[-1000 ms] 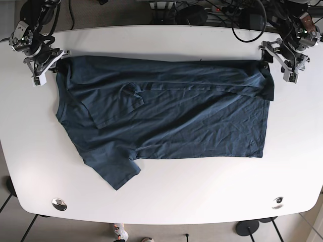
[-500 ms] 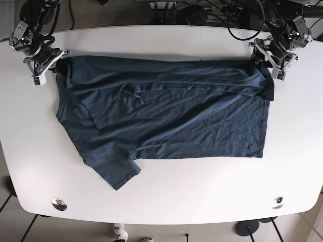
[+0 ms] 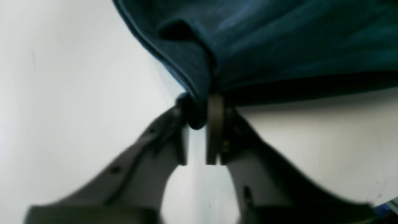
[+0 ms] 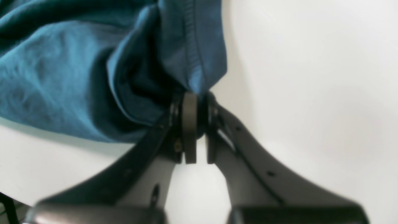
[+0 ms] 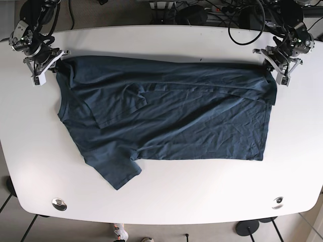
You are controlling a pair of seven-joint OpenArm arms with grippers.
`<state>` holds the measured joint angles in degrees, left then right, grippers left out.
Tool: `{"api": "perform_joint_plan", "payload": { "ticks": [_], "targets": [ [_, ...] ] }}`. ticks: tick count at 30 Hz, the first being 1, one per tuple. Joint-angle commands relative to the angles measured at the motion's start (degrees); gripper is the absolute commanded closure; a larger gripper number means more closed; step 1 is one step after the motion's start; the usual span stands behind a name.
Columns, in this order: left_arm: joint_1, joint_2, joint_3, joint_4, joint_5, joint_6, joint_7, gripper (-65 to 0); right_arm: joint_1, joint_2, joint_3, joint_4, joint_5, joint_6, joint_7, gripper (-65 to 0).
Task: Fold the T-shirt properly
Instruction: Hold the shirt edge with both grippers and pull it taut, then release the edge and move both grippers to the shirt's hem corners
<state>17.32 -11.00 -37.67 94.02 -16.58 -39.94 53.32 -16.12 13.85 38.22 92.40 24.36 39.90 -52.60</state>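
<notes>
A dark blue T-shirt [image 5: 166,118] lies spread across the middle of the white table [image 5: 161,196], its long top edge running from the upper left to the upper right of the base view. One sleeve sticks out toward the lower left, and another sleeve is folded in over the chest area, left of centre. The fabric is creased all over, with long wrinkles running sideways.

At the upper right of the base view the left gripper [image 5: 276,70] sits at the shirt's top right corner. In the left wrist view [image 3: 199,124] its jaws are clamped on a bunched fold of the T-shirt [image 3: 264,40], with a dark nub of cloth poking through between them (the picture is blurred, but the pinch is plain).

At the upper left of the base view the right gripper [image 5: 54,66] is at the shirt's top left corner. In the right wrist view [image 4: 194,124] its jaws are closed tight on a hemmed edge of the T-shirt [image 4: 77,71], which gathers into folds just above the fingertips.

Cables [image 5: 212,12] lie beyond the table's far edge at the top of the frame.
</notes>
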Motion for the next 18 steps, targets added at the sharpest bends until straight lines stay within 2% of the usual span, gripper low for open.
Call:
{"api": "perform_joint_plan", "payload": {
  "ticks": [1,6,11,13,15,18],
  "targets": [
    [-0.05,-0.91,-0.44,1.15,-0.70,-0.06,-0.44,0.0,0.34,0.97,0.42,0.74,1.00,0.10,1.13,-2.4],
    [-0.05,-0.82,-7.30,1.24,-0.78,-0.06,-0.35,0.0,0.34,0.97,0.42,0.74,0.74,0.10,1.13,-2.2],
    [-0.05,-3.02,-10.37,1.06,-1.58,-0.06,-0.27,0.0,0.34,0.97,0.42,0.65,0.65,0.10,1.13,-2.2],
    [0.39,-3.46,-10.90,0.97,-6.94,-0.06,-0.27,-3.3,0.34,0.97,0.33,0.65,0.65,0.10,1.13,-2.2],
    [2.06,-5.83,-10.99,1.06,-11.51,-0.06,0.53,-10.6,0.34,0.97,0.24,0.65,0.65,0.10,1.13,-2.2],
    [2.94,-8.38,-12.84,0.88,-17.84,-0.06,2.99,-11.8,0.34,0.97,0.51,0.65,0.65,0.10,1.13,-2.2]
  ]
}}
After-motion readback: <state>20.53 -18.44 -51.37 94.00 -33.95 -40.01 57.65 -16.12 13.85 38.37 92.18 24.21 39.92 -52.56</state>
